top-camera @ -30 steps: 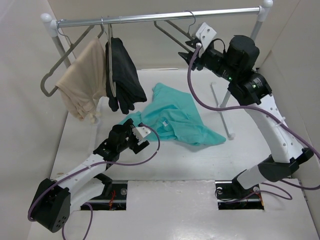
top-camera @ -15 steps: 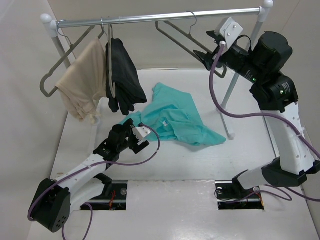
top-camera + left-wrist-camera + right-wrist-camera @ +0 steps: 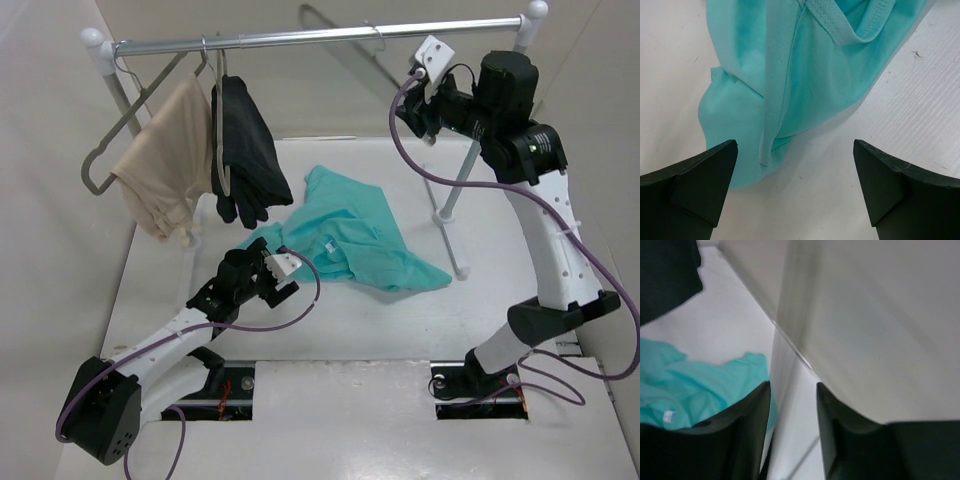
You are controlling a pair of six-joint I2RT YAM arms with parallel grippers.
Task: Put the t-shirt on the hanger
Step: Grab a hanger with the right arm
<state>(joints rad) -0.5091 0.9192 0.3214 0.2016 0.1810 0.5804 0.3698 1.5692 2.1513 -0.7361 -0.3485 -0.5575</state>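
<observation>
L fingers stand wide apart w/ nothing btw them, low over the surface, just at the near-left hem of the t-shirt. The t-shirt lies crumpled mid-surface; bare surface shows on its near and right sides. L arm is stretched low and forward.

R fingers are partly apart. The hanger is blurred beside them, so I cannot tell if it is clamped. R arm reaches high, wrist turned left, just under the rail and close to its right leg. Beige garment and black garment hang at the rail's left end.
</observation>
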